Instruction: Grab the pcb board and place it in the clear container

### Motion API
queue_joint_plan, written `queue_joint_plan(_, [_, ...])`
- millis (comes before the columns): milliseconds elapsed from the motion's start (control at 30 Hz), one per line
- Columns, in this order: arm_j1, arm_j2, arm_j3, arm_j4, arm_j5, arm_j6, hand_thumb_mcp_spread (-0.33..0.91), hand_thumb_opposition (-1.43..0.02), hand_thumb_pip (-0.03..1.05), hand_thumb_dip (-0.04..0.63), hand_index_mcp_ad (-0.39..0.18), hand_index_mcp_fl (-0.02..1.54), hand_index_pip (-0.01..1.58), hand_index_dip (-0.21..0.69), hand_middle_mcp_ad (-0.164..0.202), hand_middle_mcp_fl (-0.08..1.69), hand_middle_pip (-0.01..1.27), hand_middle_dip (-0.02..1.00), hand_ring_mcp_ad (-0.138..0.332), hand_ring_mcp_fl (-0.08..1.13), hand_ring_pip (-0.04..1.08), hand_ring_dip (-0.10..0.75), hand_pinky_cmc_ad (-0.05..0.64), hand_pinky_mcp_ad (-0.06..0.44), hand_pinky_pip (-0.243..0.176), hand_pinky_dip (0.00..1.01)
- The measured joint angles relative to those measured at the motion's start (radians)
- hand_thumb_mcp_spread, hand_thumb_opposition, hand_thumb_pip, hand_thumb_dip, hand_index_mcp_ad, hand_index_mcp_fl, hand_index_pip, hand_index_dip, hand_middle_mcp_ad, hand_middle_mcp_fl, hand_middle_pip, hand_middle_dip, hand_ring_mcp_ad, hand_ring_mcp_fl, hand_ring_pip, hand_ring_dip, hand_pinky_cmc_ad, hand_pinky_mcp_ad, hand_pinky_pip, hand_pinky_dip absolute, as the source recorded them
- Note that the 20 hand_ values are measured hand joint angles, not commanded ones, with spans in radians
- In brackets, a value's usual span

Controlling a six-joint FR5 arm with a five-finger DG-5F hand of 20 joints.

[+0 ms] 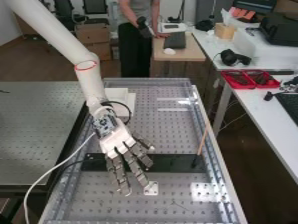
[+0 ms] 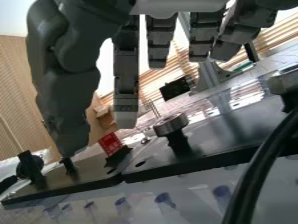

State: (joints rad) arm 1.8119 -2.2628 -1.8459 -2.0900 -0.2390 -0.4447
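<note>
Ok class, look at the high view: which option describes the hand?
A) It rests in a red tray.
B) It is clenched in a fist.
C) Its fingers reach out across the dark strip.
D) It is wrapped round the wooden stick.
C: the fingers of the hand are extended and cross the dark strip, with the wooden stick standing apart from them.

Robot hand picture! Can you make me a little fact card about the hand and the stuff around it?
Hand: open, empty, fingers spread above the bench
Behind the fingers, in the high view: long black plate
Near the fingertips: small white piece
Thin stick: leaning, at the black plate's right end
Red trays: on the white table at right
</note>
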Motion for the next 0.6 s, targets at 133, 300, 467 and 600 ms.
queue_joint_plan(133, [-0.005, -0.003, -0.004, 0.006, -0.013, -0.011, 0.57, -0.76, 0.32, 0.182, -0.075, 0.29, 1.23, 0.201, 0.028, 0.04, 0.13, 0.16, 0.182, 0.02, 0.09, 0.037, 0.211, 0.138, -0.075, 0.19])
queue_joint_plan(300, [-0.008, -0.006, -0.001, -0.006, -0.018, 0.002, 0.58, -0.76, 0.33, 0.185, -0.073, 0.29, 1.23, 0.202, 0.028, 0.04, 0.13, 0.16, 0.182, 0.02, 0.09, 0.037, 0.225, 0.138, -0.075, 0.19])
queue_joint_plan(467, [-0.008, 0.003, -0.006, 0.017, -0.024, -0.014, 0.58, -0.76, 0.32, 0.182, -0.075, 0.29, 1.24, 0.195, 0.028, 0.04, 0.13, 0.16, 0.178, 0.02, 0.09, 0.037, 0.227, 0.138, -0.075, 0.19])
queue_joint_plan(600, [-0.009, 0.015, -0.009, 0.018, -0.029, -0.020, 0.58, -0.76, 0.32, 0.182, -0.077, 0.29, 1.24, 0.195, 0.028, 0.04, 0.13, 0.16, 0.182, 0.02, 0.09, 0.037, 0.227, 0.138, -0.075, 0.19])
